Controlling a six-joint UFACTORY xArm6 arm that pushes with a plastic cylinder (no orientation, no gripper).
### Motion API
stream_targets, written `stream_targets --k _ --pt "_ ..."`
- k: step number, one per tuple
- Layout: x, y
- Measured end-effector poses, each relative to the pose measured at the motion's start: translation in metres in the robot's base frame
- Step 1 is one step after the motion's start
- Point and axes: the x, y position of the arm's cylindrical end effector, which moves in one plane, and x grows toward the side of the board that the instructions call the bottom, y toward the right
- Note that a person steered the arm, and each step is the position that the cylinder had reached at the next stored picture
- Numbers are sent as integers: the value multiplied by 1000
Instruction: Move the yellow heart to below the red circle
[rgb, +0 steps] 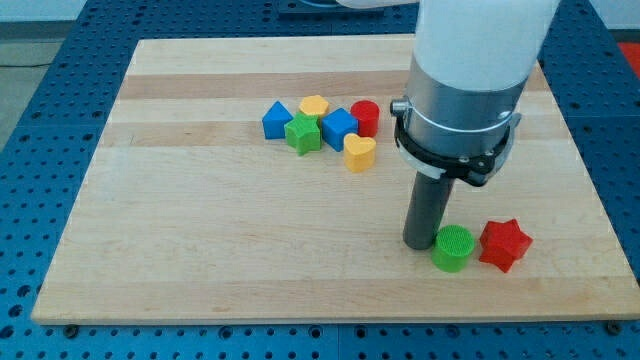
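Rod end, item one: my tip (419, 244) rests on the wooden board (150, 250) toward the view's lower right, just left of the green cylinder and touching or nearly touching it; I cannot tell which. It is a plain rod with nothing that opens or closes, and it holds nothing. It stands well apart from the block cluster near the view's top centre.

Blocks, listed from the view's left:
- Blue block (276, 120), roughly triangular, leftmost of the cluster.
- Green star (303, 133), just right of that blue block and touching it.
- Yellow block (314, 105), looks hexagonal, behind the green star, toward the view's top.
- Blue cube (339, 128), right of the green star, set corner-on.
- Yellow heart (359, 152), at the cluster's lower right edge, just below the blue cube and below-left of the red circle.
- Red circle (366, 118), a short cylinder, rightmost of the cluster, beside the blue cube.
- Green cylinder (453, 248), near the board's lower right.
- Red star (503, 244), just right of the green cylinder, close to or touching it.
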Motion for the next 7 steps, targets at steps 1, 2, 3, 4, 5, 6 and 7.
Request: stream_targets --k 1,2,3,4,5,6,7 --pt "0 0" --pt "0 13" --pt "0 16" --pt "0 15" --pt "-23 6" --pt "-44 1" --pt "-68 2"
